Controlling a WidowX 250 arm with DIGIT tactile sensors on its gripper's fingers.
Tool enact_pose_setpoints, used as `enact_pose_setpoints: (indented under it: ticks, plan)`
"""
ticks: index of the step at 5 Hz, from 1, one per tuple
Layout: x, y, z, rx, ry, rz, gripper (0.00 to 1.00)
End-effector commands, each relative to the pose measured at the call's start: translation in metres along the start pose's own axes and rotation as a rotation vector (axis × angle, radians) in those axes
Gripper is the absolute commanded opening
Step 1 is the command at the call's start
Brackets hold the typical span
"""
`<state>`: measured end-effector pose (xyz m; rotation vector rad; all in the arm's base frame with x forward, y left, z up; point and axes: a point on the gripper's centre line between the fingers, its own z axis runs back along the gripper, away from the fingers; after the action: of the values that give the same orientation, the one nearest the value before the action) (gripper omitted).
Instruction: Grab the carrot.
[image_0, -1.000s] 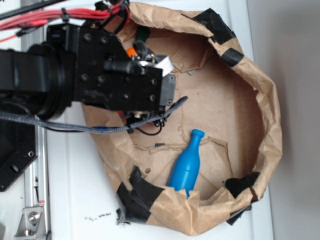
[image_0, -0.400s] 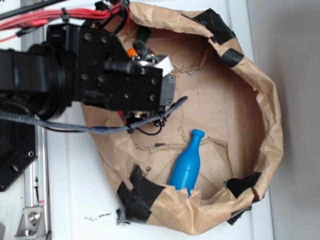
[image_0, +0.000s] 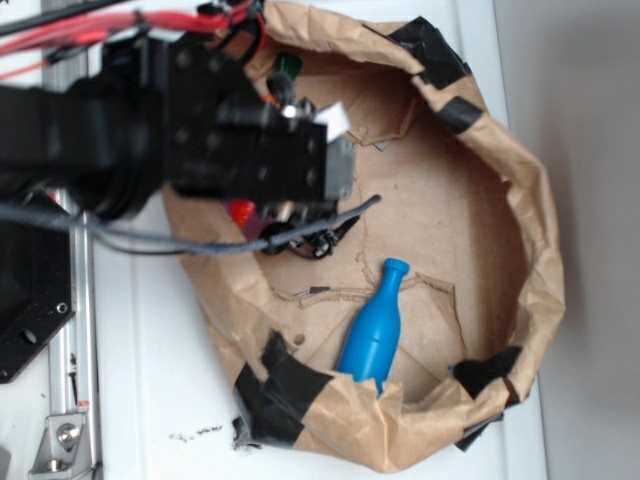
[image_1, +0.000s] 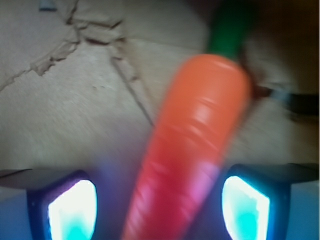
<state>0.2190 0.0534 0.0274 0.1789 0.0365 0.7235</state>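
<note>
a: where did the carrot (image_1: 195, 145) lie against the gripper (image_1: 160, 210)?
b: in the wrist view it ran slantwise between the two fingers (image_1: 72, 210), green stem up and away, point down toward the camera. the jaws stood apart, a gap on each side of the carrot, no contact visible.
a: and from outside?
b: the arm hid most of it; only the green stem (image_0: 288, 67) and a bit of orange showed.
a: what held it?
b: a brown paper bag (image_0: 520, 200) rolled down into a basin, patched with black tape (image_0: 285, 385). a blue toy bottle (image_0: 375, 330) lay well apart, near the lower rim.
a: room?
b: bare floor to the right; the carrot lay close to the upper left wall.
</note>
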Motion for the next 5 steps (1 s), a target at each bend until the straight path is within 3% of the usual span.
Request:
enact_pose_setpoints:
  ticks: [1, 4, 5]
  plan:
    - [0.021, -0.002, 0.009, -0.059, -0.098, -0.043, 0.0]
    - [0.021, -0.01, 0.042, -0.103, -0.212, -0.184, 0.0]
    - [0.016, -0.008, 0.07, -0.147, -0.247, -0.275, 0.0]
